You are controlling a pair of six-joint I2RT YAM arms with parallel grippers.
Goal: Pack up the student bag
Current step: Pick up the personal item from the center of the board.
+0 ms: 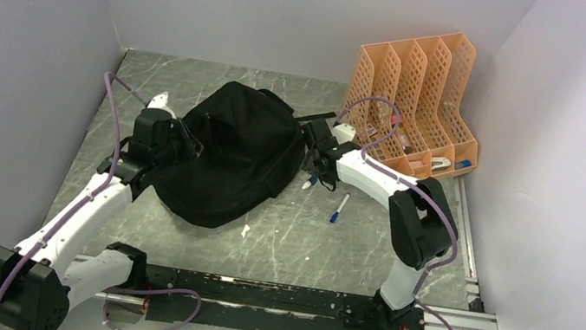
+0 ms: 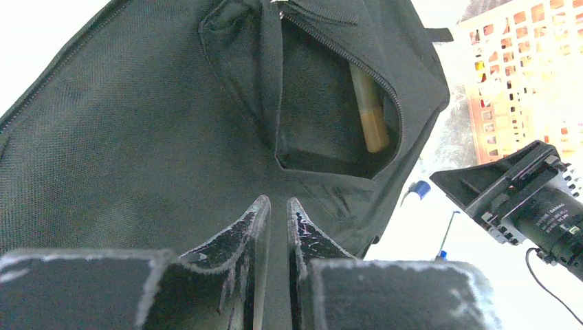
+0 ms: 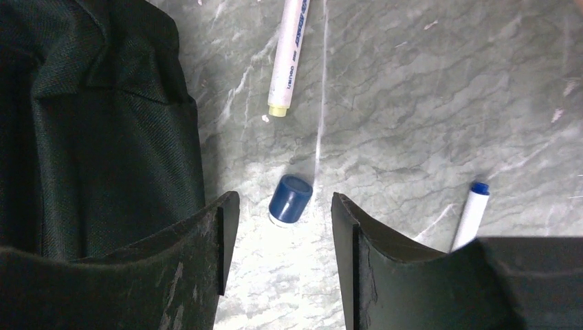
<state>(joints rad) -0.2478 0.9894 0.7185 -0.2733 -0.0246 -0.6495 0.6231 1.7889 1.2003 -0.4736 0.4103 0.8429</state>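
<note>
The student bag [image 1: 229, 156] lies floppy mid-table, black fabric with an unzipped front pocket [image 2: 330, 117]. A tan marker [image 2: 370, 113] sticks out inside that pocket. My left gripper [image 1: 181, 145] [image 2: 278, 203] is at the bag's left side, nearly closed but holding nothing. My right gripper [image 1: 313, 165] [image 3: 283, 205] hangs open just off the bag's right edge [image 3: 96, 124], low over the table. A small blue cap [image 3: 290, 199] stands on the table just ahead of its fingertips, touching neither. A white marker [image 3: 289, 58] lies beyond it.
A white pen with a blue cap [image 1: 339, 209] [image 3: 471, 212] lies right of the right gripper. An orange mesh file organiser [image 1: 412, 104] stands at the back right with small items in its slots. Grey walls enclose the table on three sides.
</note>
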